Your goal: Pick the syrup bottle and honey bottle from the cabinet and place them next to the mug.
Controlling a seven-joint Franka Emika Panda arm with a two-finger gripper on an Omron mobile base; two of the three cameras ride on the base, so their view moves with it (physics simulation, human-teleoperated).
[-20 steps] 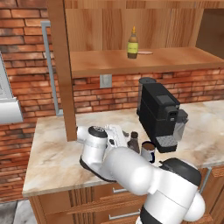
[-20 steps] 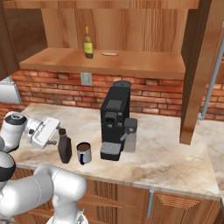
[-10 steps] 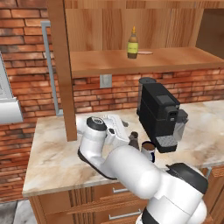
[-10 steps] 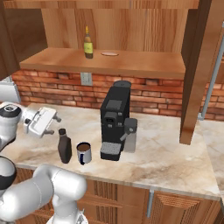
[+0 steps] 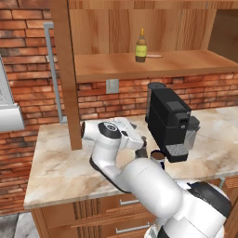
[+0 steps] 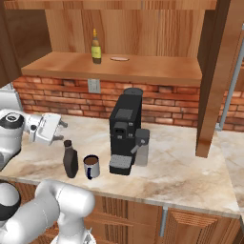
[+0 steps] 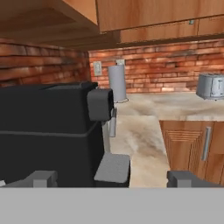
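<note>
Right base view has the syrup bottle [image 6: 70, 159] standing upright on the marble counter [image 6: 181, 176], just beside the mug [image 6: 91, 167], which sits to its right with its handle toward the counter's front edge. The honey bottle [image 6: 96, 47] stands upright on the shelf board of the cabinet [image 6: 143, 71], toward its left end, with a small flat pale disc [image 6: 119, 59] lying on the board near it. The gripper [image 6: 61, 131] hangs above the counter, up and to the left of the syrup bottle and apart from it, its fingers spread with nothing between them. In the left base view the honey bottle [image 5: 141, 46] shows on the cabinet [image 5: 186, 62] shelf, and the gripper [image 5: 138, 139] sits just left of the black coffee machine [image 5: 169, 122], with the mug [image 5: 157, 158] partly hidden behind the arm. Hand view looks level across the counter at the coffee machine [image 7: 52, 131], with a grey toaster [image 7: 211, 85] far off on the right.
</note>
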